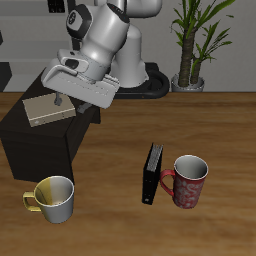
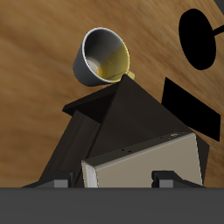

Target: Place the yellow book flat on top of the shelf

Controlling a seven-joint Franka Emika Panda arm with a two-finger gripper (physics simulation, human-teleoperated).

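Observation:
The yellow book (image 1: pixel 46 109) lies flat on top of the shelf (image 1: pixel 35 148), a low black box at the table's side. My gripper (image 1: pixel 61 99) hangs just above the book's edge nearest the robot. In the wrist view the book (image 2: pixel 131 162) shows close below the gripper (image 2: pixel 112 180), resting on the shelf (image 2: pixel 122 109). The fingers stand wide apart, one of them (image 2: pixel 163 177) over the cover and the other beyond the book's edge. The gripper is open and holds nothing.
A yellow-and-white mug (image 1: pixel 54 198) stands in front of the shelf, near the table's front edge; it also shows in the wrist view (image 2: pixel 101 57). A thin black book (image 1: pixel 151 174) stands upright beside a red mug (image 1: pixel 188 181). A potted plant (image 1: pixel 190 45) stands behind the table.

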